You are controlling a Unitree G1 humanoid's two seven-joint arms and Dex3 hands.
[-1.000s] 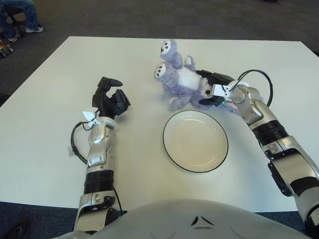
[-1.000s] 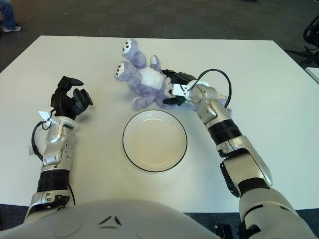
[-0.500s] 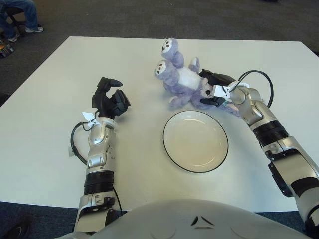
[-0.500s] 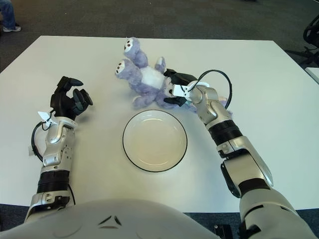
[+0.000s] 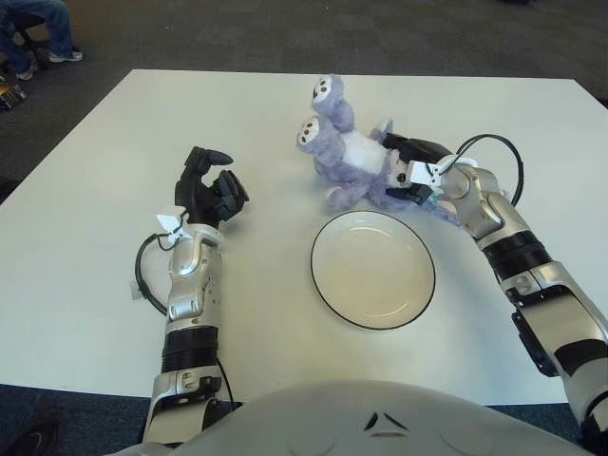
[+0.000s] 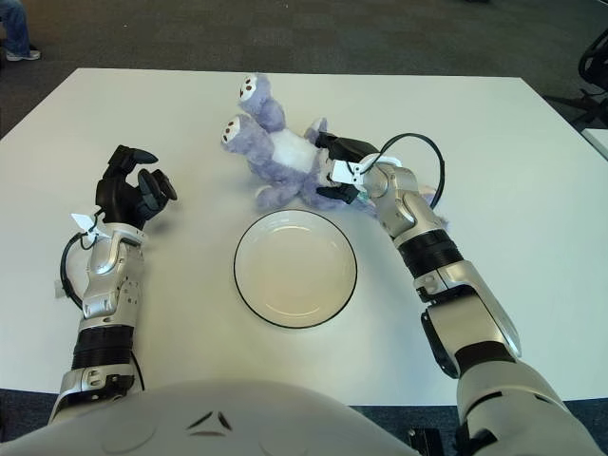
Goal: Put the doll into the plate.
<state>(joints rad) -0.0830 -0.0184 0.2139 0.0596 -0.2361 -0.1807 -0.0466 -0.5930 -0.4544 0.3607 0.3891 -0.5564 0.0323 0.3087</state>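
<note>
A purple-and-white plush doll [image 5: 347,152] lies on the white table [image 5: 85,209] just behind the plate, its two feet with dark dots pointing up and left. My right hand [image 5: 410,169] is closed around the doll's right side, black fingers wrapped over its body. The white plate [image 5: 372,269] with a dark rim sits empty in front of the doll. My left hand [image 5: 211,190] shows well to the left of the plate, fingers curled and holding nothing.
A person's legs and shoes [image 5: 43,33] and a chair show on the dark floor beyond the table's far left corner. A black cable [image 5: 494,152] loops over my right wrist.
The doll has shifted slightly right and turned a little in my right hand's grip. My left arm has stayed put.
</note>
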